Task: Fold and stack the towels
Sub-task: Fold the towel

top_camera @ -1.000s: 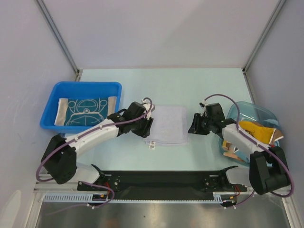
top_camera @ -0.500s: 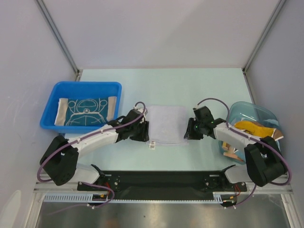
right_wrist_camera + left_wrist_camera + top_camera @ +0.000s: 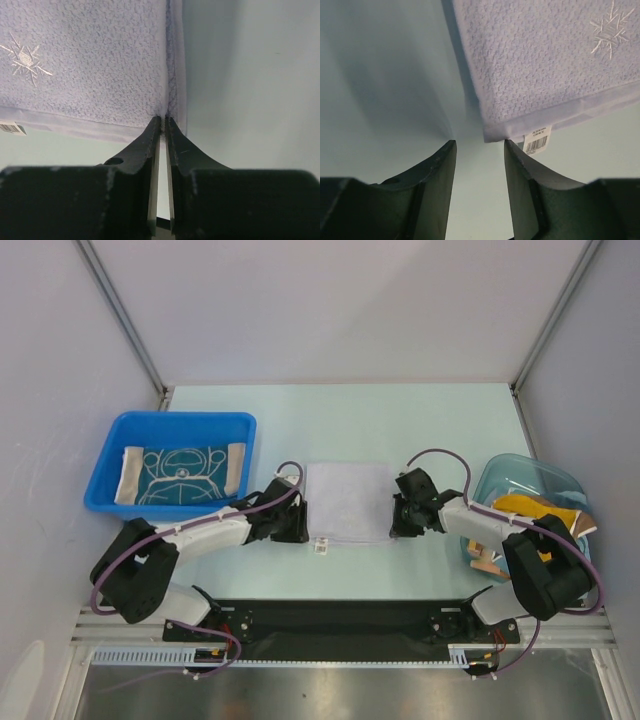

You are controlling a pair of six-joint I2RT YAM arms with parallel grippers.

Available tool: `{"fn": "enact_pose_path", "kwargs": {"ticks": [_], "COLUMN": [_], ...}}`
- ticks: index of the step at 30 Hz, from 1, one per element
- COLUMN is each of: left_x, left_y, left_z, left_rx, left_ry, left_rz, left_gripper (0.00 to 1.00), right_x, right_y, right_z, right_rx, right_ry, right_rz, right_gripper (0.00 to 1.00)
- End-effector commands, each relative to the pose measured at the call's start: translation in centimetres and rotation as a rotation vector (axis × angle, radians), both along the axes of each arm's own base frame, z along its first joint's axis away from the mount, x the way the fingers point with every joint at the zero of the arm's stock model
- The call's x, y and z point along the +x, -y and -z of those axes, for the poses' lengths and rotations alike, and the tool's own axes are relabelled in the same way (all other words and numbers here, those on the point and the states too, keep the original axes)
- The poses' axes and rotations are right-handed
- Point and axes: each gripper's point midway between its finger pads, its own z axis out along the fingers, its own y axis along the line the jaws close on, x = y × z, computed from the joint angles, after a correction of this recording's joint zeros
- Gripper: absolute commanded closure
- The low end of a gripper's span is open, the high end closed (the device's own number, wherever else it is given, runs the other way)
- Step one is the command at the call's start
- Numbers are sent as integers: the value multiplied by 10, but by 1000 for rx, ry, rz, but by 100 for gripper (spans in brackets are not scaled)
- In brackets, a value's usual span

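A pale lavender towel (image 3: 347, 502) lies flat in the middle of the table, with a barcode tag (image 3: 321, 547) at its near left corner. My left gripper (image 3: 300, 524) is open at that corner; in the left wrist view the gripper (image 3: 480, 145) has bare table between its tips, just short of the towel corner (image 3: 492, 134). My right gripper (image 3: 400, 521) is shut on the towel's near right corner, pinching the cloth in the right wrist view (image 3: 164, 119). A teal towel with white swirls (image 3: 180, 474) lies folded in the blue bin (image 3: 140, 423). An orange towel (image 3: 535, 510) sits in the clear tub (image 3: 520, 475).
The blue bin stands at the left, close behind my left arm. The clear tub stands at the right, beside my right arm, with a brownish cloth (image 3: 488, 558) hanging at its near side. Grey walls enclose the table on three sides.
Both grippers moved down toward the near corners of the lavender towel. The right gripper closed on the right corner. The towel's edges shifted slightly.
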Motion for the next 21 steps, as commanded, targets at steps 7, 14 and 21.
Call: {"fn": "enact_pose_path", "kwargs": {"ticks": [7,14,21], "left_x": [11,9,15], "left_y": [13,18,13], "left_z": [-8,-7,-18], "left_rx": [-160,-215,-204], "left_ry": [10,-3,22], "left_rz": [-63,-84,-127], "left_gripper": [49,50,50], "right_x": [15,12,10], "right_y": [-10,-15,-13], "right_z": [-13,-9,-5], "right_rx": [20,30,18], "right_ry": [69,65,58], "right_rz": [-14,-28,-35], "right_gripper": [95,96,98]}}
